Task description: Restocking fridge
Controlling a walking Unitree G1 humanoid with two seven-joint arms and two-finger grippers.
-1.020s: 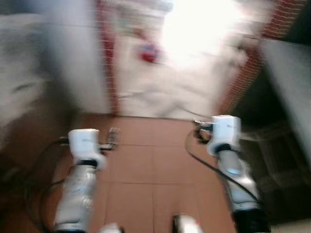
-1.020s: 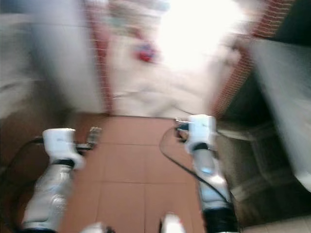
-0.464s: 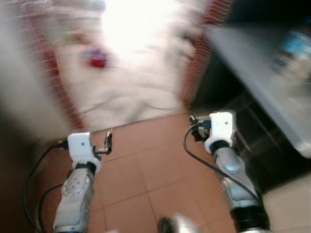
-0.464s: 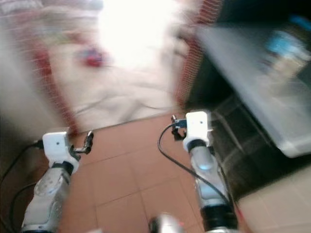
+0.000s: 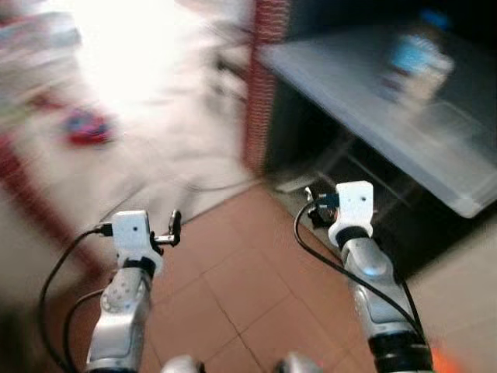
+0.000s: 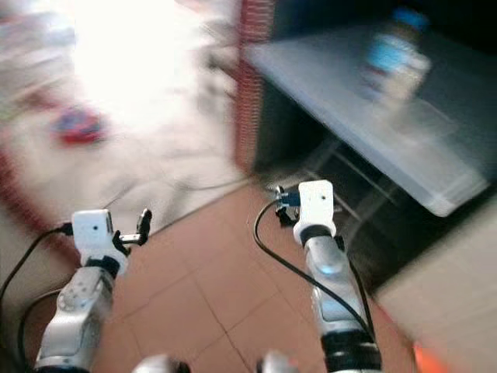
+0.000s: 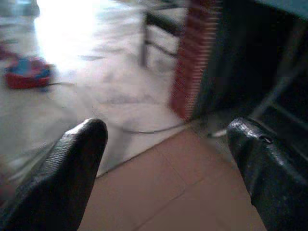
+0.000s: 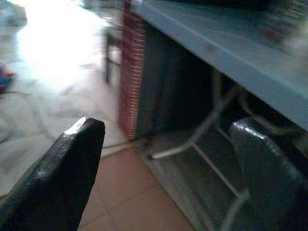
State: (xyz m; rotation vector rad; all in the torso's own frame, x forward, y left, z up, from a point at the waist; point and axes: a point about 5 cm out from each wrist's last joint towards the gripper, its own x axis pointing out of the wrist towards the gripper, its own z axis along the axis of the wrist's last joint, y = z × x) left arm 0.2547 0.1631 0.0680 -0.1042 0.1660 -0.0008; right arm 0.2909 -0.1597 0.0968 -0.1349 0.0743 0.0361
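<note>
The picture is blurred by motion. A bottle with a blue label and blue cap (image 5: 411,62) stands on a grey table (image 5: 349,109) at the upper right. My left gripper (image 7: 166,139) hangs open over the terracotta tile floor (image 5: 233,280), nothing between its fingers. My right gripper (image 8: 166,139) is also open and empty, held out in front of the dark space under the table. Both arms reach forward at about the same height, the left gripper (image 5: 174,225) well away from the table and the right gripper (image 5: 312,207) close to its lower frame.
A red brick pillar (image 5: 261,85) stands at the table's left end. Beyond it lies a bright pale floor with a red and blue object (image 5: 87,128) and a loose cable (image 5: 206,186). Metal bars (image 8: 207,125) run under the table.
The camera has swung to the right: the table and bottle have slid further into view, and the bright floor has shifted left. Both arms keep the same pose.
</note>
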